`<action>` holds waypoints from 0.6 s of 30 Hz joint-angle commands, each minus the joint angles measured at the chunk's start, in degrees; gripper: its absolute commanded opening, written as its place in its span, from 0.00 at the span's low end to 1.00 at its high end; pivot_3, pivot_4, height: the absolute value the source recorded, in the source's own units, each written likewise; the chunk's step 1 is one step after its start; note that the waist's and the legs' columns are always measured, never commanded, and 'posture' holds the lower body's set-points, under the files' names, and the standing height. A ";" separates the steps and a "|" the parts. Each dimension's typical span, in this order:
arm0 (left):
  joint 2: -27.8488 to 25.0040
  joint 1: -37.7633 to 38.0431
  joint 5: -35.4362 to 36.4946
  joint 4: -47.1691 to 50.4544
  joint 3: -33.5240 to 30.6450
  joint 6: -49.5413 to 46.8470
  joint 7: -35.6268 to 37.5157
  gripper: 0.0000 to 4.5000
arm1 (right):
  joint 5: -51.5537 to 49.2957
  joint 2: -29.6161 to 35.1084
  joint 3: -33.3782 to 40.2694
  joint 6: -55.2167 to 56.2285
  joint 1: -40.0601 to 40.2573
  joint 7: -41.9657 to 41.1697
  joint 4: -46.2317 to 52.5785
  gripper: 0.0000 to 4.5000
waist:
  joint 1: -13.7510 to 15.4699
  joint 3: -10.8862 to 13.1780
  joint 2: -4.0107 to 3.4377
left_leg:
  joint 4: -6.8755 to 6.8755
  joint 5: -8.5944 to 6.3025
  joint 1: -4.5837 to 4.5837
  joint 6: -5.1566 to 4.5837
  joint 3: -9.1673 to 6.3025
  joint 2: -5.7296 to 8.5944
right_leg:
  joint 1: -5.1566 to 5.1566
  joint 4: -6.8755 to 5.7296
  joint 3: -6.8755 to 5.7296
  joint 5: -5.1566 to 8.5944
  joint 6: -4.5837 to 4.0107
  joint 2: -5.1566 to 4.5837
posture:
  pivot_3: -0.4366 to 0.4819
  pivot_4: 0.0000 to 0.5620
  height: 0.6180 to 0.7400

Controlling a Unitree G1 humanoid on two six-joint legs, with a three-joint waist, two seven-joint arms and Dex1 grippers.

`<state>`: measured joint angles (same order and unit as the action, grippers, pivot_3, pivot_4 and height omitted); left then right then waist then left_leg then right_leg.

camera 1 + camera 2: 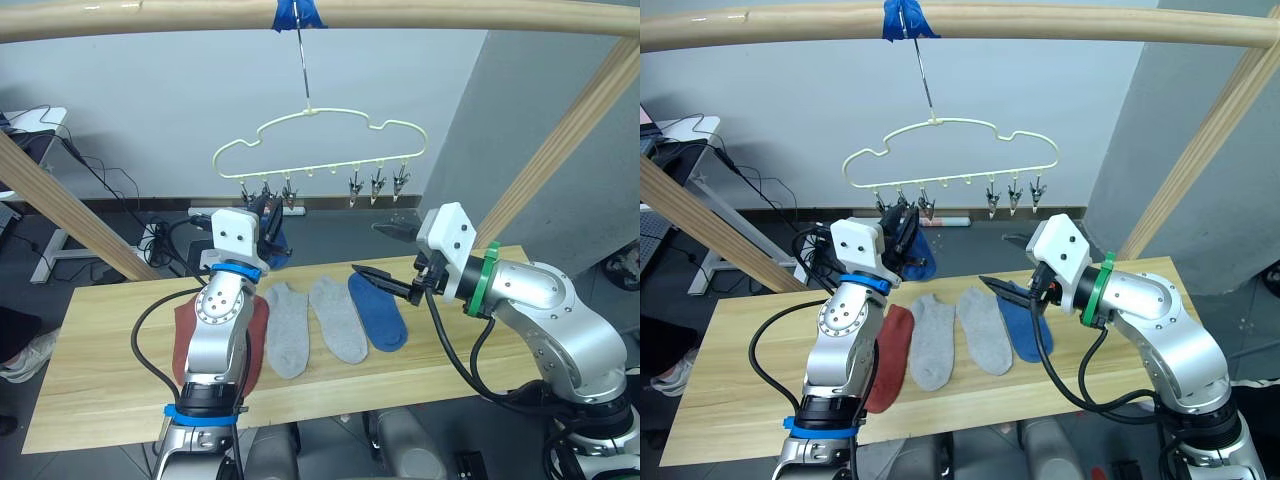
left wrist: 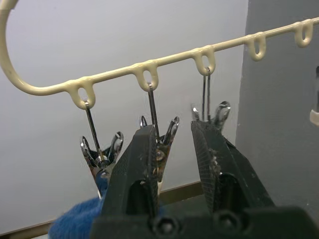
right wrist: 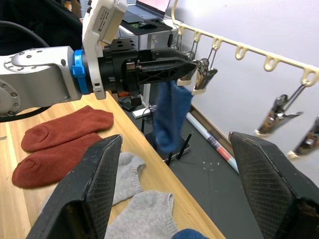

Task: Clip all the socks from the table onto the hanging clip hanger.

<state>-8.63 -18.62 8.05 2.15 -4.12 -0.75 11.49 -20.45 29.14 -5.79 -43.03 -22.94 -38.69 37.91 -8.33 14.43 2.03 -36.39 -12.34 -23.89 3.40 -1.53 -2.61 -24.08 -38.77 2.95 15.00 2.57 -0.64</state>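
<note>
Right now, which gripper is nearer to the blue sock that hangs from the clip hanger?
Left. The left gripper is up at the clips, right beside the hanging blue sock. The right gripper hovers apart, higher, over the table.

A thick wooden pole [image 1: 330, 14] runs across the top, with blue tape [image 1: 296, 13] wrapped around it and slanting wooden poles [image 1: 560, 140] on either side — one leaning down on the left [image 1: 60, 205], one on the right. Behind stands a pale wall [image 1: 150, 90] with a grey panel [image 1: 560, 60] to the right; on the dark floor lie black cables [image 1: 125, 190] and a white power strip [image 1: 205, 212] — a white desk [image 1: 35, 120] sits at the far left
</note>
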 commanded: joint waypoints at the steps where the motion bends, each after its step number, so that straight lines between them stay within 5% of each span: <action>1: 0.42 0.80 -0.43 2.61 -0.47 1.37 -1.26 0.27 | -0.98 0.61 0.62 1.23 0.26 0.37 1.91 0.80 | 0.00 0.00 0.00 | 0.00 0.00 0.00 0.00 0.00 0.00 | 0.00 0.00 0.00 0.00 0.00 0.00 | 0.18 0.44 1.00; 18: 0.36 -0.31 -0.08 0.22 -0.95 -1.35 -2.25 0.27 | -1.18 0.87 -0.04 2.09 0.15 0.03 1.34 0.80 | -0.01 0.02 0.04 | 0.00 0.00 0.00 0.00 0.02 0.00 | 0.00 0.02 0.03 0.00 0.00 0.02 | 0.18 0.44 1.00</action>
<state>-8.14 -18.00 7.85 1.99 -4.50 -3.05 9.45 -20.82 29.56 -5.90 -41.87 -22.54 -38.64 37.88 -8.34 14.46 2.08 -36.38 -12.34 -23.89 3.40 -1.51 -2.61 -24.09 -38.72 2.98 15.00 2.58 -0.62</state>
